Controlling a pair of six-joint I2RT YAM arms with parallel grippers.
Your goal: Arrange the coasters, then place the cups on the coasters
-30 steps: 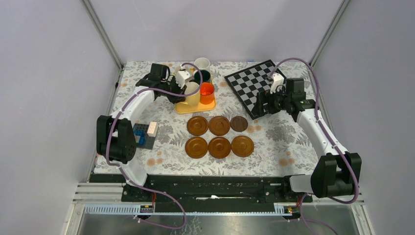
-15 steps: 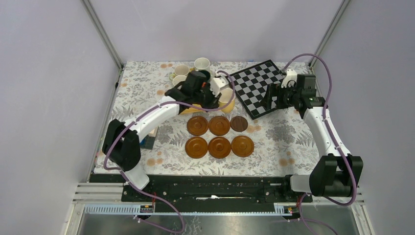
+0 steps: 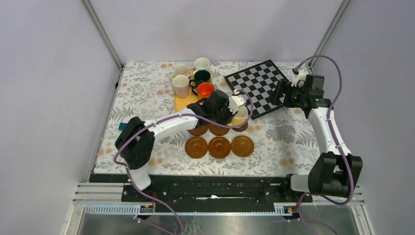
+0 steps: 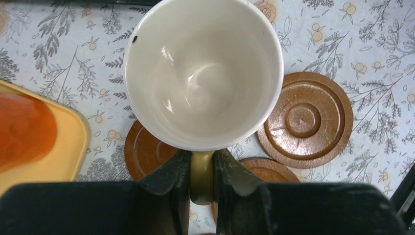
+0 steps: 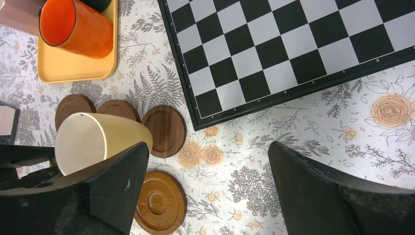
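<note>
Six coasters lie in two rows; the front three [image 3: 219, 147] show fully, the back row [image 3: 198, 129] is partly under my left arm. My left gripper [image 3: 231, 108] [image 4: 202, 169] is shut on the handle of the yellow cup [image 3: 240, 116] [image 4: 203, 73], which hangs upright above the back row, by the dark coaster [image 5: 164, 129]. The pink [image 3: 180, 85], pale green [image 3: 181, 70], white [image 3: 201, 63], dark green [image 3: 201, 76] and orange [image 3: 205, 89] cups stand on or beside the yellow tray [image 3: 182, 103]. My right gripper [image 3: 284, 93] [image 5: 208, 161] hangs open over the chessboard's right edge.
A chessboard [image 3: 257, 85] lies tilted at the back right, its near corner close to the dark coaster. A blue block [image 3: 122, 126] peeks out left of my left arm. The floral cloth ends at metal rails along the near edge.
My left arm has swung right from the tray, carrying the yellow cup to above the back row of coasters. My right arm has drawn back toward the right wall, jaws still open.
</note>
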